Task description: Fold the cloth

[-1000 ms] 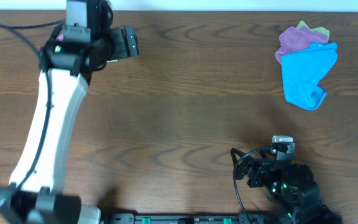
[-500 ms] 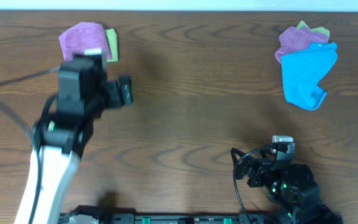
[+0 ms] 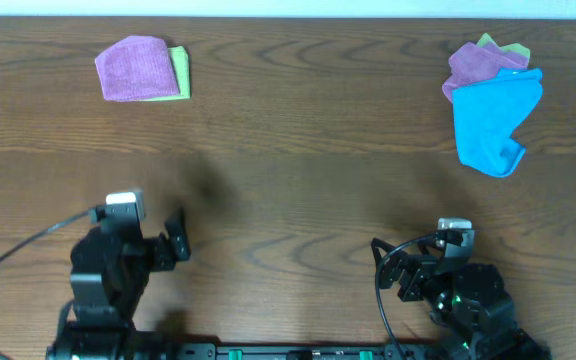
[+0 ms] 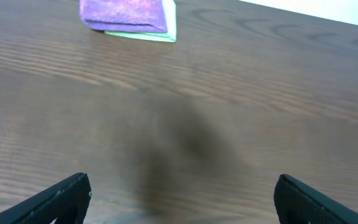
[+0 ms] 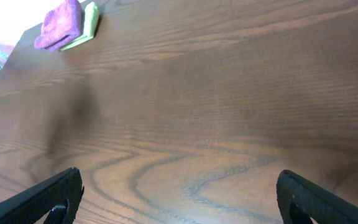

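Observation:
A folded purple cloth [image 3: 133, 67] lies on a folded green cloth [image 3: 179, 73] at the table's far left; both also show in the left wrist view [image 4: 124, 12] and the right wrist view [image 5: 59, 26]. A crumpled blue cloth [image 3: 495, 118] lies at the far right, over a purple cloth [image 3: 476, 64] and a green one [image 3: 503, 46]. My left gripper [image 3: 176, 240] is open and empty near the front left edge. My right gripper [image 3: 398, 270] is open and empty near the front right edge.
The dark wood table [image 3: 308, 180] spans the whole view, with a pale strip along its far edge. Cables trail from both arms at the front edge.
My left arm has pulled back from the far left stack to the front edge, uncovering the folded purple and green cloths. The right arm has not moved.

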`<state>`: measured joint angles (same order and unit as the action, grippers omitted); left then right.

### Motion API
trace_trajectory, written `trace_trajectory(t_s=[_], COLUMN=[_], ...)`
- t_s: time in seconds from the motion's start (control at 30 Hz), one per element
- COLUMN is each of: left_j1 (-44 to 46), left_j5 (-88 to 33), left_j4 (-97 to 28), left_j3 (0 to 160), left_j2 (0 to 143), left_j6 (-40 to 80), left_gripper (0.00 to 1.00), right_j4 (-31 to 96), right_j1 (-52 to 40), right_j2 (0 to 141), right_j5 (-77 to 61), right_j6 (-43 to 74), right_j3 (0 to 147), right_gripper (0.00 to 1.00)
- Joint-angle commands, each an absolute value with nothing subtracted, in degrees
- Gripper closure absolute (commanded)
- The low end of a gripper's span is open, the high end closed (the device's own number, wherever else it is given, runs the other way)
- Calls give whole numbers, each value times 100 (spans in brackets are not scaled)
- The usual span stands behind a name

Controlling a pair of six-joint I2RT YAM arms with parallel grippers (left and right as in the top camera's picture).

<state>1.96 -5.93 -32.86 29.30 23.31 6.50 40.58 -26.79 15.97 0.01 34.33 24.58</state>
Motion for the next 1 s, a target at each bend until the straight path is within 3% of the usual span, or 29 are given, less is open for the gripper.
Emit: trace_trajectory(t_s=[0.0,0.5,0.97], left_j1=[108,108,108], left_j5=[-534,-528,-301], left_j4=[-3271,-3321,-3448], left_j3=[2556,1382,884], left_j2=[1848,655,169], left_j6=[285,-755,-773], left_gripper=[5,5,5], right_j4=[4060,4060,4060], right_j1=[-2633,-2633,-2633], right_j2=[1566,1566,1566], right_j5=[67,67,64], right_j6=[3511,3511,3511], right_j3=[2427,2427,2427], right_gripper=[1,1,1])
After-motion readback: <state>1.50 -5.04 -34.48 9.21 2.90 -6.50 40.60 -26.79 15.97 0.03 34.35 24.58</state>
